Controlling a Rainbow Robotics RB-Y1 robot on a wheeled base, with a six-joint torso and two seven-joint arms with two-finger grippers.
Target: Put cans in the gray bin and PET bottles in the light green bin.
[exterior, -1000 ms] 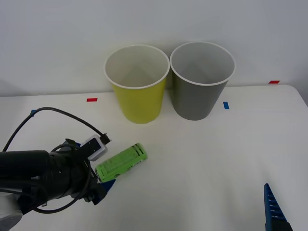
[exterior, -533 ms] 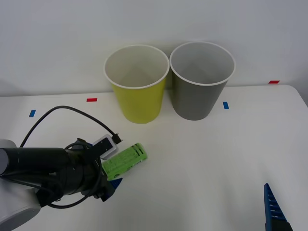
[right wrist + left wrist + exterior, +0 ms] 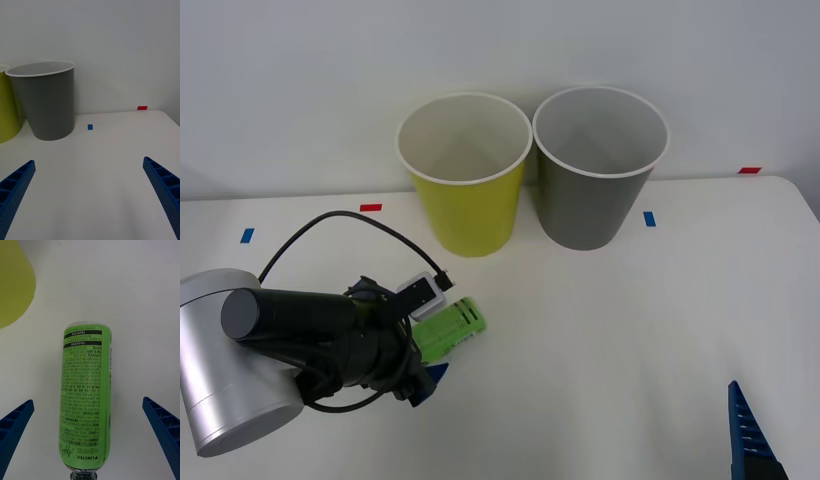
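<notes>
The PET bottle [image 3: 448, 327] lies on its side on the white counter [image 3: 610, 330], in front of the light green bin [image 3: 467, 175] and well apart from the gray bin [image 3: 598, 168], which stands just beside the green one on its right. The left gripper [image 3: 90, 435] sits directly over the bottle with its 2 blue fingers [image 3: 15, 427] spread wide, 1 on each side of the green label and neither touching it. In the left wrist view the bottle's long axis runs straight away from the wrist, cap end nearest the camera and base pointing toward the bins, so the fingers stand across its width. That alignment looks right for a squeeze on the body: closing should catch the bottle across its narrow dimension rather than along its length. The left arm is plainly the nearer one. The right gripper [image 3: 90, 195] waits high over the near right of the counter, its fingers also spread, with nothing between them, facing the gray bin from a distance.
</notes>
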